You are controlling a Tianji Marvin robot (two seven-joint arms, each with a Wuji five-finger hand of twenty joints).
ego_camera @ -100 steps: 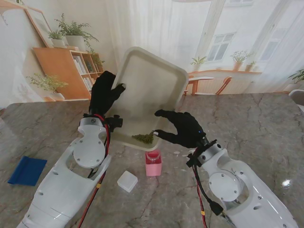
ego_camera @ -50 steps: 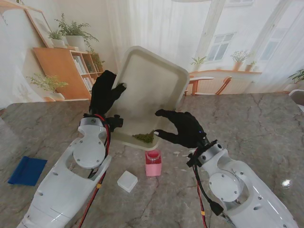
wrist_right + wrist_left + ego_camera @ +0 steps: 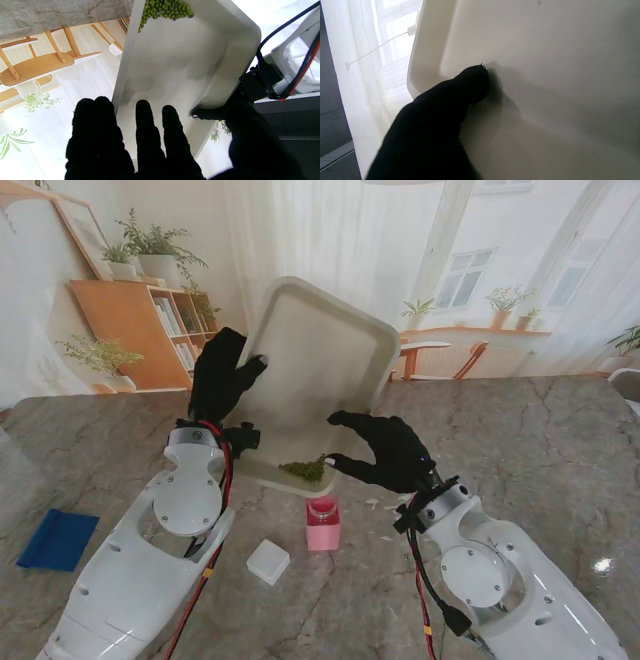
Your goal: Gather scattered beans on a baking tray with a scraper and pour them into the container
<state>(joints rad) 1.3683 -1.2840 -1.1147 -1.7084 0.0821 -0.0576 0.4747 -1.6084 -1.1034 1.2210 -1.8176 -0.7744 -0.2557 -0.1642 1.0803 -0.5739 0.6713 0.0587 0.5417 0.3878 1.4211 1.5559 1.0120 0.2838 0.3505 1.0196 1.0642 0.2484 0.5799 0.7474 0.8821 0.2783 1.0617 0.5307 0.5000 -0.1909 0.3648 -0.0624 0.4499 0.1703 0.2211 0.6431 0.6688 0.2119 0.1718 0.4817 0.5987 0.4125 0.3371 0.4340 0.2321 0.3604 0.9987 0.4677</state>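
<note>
Nearest the robot, a small white square block [image 3: 268,561] sits on the grey veined marble table [image 3: 540,440]. The blue scraper [image 3: 57,539] lies flat at the far left edge, well apart from both hands, so scraping looks finished.

Next out is the pink container [image 3: 322,523], small, boxy, open on top, standing upright just nearer than the tray's low edge. A few specks lie on the marble beside it; too small to say whether they are beans.

The beans [image 3: 305,470], small, round and green, are heaped in one pile in the low corner of the tray [image 3: 320,350], directly over the container. Gathering is done; the pour is set up but the pile is not yet in the container, as far as can be seen.

The tray is cream, smooth, matte, with rounded corners and a shallow raised rim, tilted steeply with its far end high.

The right hand [image 3: 385,450], in a black knit glove, is part open at the tray's low right edge near the beans. The left hand [image 3: 220,375], gloved the same, clamps the left rim higher up, with one finger [image 3: 472,82] pressed on the inner face.
</note>
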